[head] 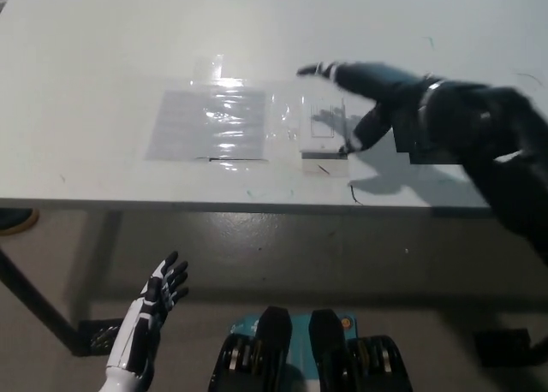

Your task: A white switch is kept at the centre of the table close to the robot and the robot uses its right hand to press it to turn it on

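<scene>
The white switch (pixel 323 133) lies flat on the white table (pixel 103 58), near the table's front edge and about midway across it, just right of a sheet of clear, glossy plastic film (pixel 210 122) taped to the tabletop. The right hand (pixel 364 97) is above the switch, its fingers (pixel 318 69) spread and holding nothing: one reaches out to picture left past the switch's far edge, and another points down, its tip at the switch's right edge; whether that tip touches the switch cannot be told, since the hand is blurred. The hand's shadow falls across the face of the switch and on the table to its right. From the hand, the black arm (pixel 479 135) runs right and down across the table's right part and leaves the picture at its right edge. A few small dark marks show on the tabletop near the arm and along the front edge. The left hand (pixel 158 294) rests below the table's edge at the lower left, well apart from the switch, over the grey floor (pixel 360 264), its fingers apart and empty. A dark table leg (pixel 34 302) slants across the floor just beside it.
</scene>
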You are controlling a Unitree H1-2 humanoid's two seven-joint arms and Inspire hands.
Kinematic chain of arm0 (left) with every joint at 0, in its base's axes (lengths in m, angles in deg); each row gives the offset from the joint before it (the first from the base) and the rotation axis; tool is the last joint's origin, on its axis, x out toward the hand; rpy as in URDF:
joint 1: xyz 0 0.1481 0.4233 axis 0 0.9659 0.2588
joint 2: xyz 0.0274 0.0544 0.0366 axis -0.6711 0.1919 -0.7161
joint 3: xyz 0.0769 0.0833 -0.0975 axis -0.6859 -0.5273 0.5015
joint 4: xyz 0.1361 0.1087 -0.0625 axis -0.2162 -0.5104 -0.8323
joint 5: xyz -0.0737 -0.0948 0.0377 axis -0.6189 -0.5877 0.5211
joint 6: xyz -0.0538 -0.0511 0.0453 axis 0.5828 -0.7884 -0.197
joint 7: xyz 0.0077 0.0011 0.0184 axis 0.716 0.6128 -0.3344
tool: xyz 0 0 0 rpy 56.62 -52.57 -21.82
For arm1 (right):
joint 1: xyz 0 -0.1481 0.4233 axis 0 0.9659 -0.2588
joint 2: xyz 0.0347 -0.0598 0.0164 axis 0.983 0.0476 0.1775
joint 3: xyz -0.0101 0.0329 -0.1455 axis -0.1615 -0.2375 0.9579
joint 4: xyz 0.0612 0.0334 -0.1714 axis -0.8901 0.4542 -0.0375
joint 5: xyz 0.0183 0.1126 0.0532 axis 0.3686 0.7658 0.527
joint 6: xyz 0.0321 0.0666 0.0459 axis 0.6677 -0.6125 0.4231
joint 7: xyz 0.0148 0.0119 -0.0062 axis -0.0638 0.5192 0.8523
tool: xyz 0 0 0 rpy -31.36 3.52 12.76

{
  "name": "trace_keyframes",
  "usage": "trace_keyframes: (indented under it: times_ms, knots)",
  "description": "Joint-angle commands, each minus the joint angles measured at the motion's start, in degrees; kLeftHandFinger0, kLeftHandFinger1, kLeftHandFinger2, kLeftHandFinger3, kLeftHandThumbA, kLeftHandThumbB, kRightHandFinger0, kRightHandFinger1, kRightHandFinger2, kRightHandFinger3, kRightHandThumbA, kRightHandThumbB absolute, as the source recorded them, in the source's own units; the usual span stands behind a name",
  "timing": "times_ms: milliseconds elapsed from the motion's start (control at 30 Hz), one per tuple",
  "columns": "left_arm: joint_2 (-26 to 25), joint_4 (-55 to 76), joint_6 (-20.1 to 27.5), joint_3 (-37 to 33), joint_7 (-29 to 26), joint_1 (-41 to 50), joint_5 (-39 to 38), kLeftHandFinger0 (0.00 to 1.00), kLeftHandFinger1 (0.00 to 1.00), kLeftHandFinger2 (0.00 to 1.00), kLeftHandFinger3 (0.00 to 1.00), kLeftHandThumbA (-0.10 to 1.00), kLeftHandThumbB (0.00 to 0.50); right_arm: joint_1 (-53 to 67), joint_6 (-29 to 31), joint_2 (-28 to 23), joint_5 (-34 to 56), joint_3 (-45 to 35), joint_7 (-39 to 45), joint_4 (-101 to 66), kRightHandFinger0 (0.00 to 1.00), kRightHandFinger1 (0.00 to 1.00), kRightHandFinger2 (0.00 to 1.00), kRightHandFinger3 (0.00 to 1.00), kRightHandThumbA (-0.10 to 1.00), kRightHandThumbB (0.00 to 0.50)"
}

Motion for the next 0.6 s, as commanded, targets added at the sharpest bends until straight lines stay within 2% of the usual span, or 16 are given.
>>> trace_keyframes:
  times_ms: [0,67,100,167,200,233,267,300,367,533,567]
  knots:
    - [-0.4,1.6,1.8,-0.3,0.7,-0.4,-0.6,1.0,1.0,1.0,1.0,1.0,0.131,4.1,-4.1,-5.7,9.9,-8.4,4.1,-16.5,1.0,1.0,1.0,1.0,1.0,0.328]
    - [-0.4,1.4,1.8,-0.3,0.5,-1.0,-0.3,1.0,1.0,1.0,1.0,1.0,0.116,9.2,-5.3,-7.3,15.0,-13.1,4.0,-25.0,1.0,1.0,1.0,1.0,1.0,0.273]
    - [-0.3,1.4,1.6,-0.2,0.5,-1.2,-0.4,1.0,1.0,1.0,1.0,1.0,0.126,11.2,-6.1,-7.8,17.2,-14.9,4.0,-27.7,1.0,1.0,1.0,1.0,1.0,0.273]
    - [-0.5,1.2,1.4,0.0,0.6,-1.4,-0.8,1.0,1.0,1.0,1.0,1.0,0.124,16.6,-7.3,-8.1,19.9,-18.3,3.1,-34.2,1.0,1.0,1.0,1.0,1.0,0.32]
    - [-0.6,1.2,1.5,-0.1,0.6,-1.3,-0.6,1.0,1.0,1.0,1.0,1.0,0.124,18.5,-7.9,-7.9,21.1,-19.5,2.7,-36.2,1.0,1.0,1.0,1.0,1.0,0.327]
    - [-0.5,0.9,1.6,-0.2,0.6,-1.5,-0.4,1.0,1.0,1.0,1.0,1.0,0.128,20.9,-8.1,-7.7,22.1,-20.9,2.0,-38.5,1.0,1.0,1.0,1.0,1.0,0.329]
    - [-0.4,0.4,2.0,-0.2,0.8,-1.8,-0.8,1.0,1.0,1.0,1.0,1.0,0.111,25.7,-7.5,-7.8,23.2,-22.9,0.7,-42.8,1.0,1.0,1.0,1.0,1.0,0.327]
    - [-0.4,0.4,1.9,-0.2,0.8,-2.0,-0.8,1.0,1.0,1.0,1.0,1.0,0.105,27.7,-6.0,-7.5,24.4,-23.9,-0.1,-43.8,1.0,1.0,1.0,1.0,1.0,0.301]
    - [-0.5,0.2,2.3,-0.4,0.7,-1.9,-0.2,1.0,1.0,1.0,1.0,1.0,0.081,33.9,-2.1,-5.3,26.8,-25.9,-2.9,-46.5,1.0,1.0,1.0,1.0,1.0,0.238]
    - [-0.6,-0.1,2.3,-0.4,0.9,-2.0,-0.4,1.0,1.0,1.0,1.0,1.0,0.087,42.5,4.4,3.1,27.6,-27.8,-8.3,-43.8,1.0,1.0,1.0,1.0,1.0,0.225]
    - [-0.5,0.0,2.0,-0.6,0.9,-1.7,-0.4,1.0,1.0,1.0,1.0,1.0,0.101,44.7,5.9,5.2,27.9,-28.2,-9.5,-42.7,1.0,1.0,1.0,1.0,1.0,0.227]
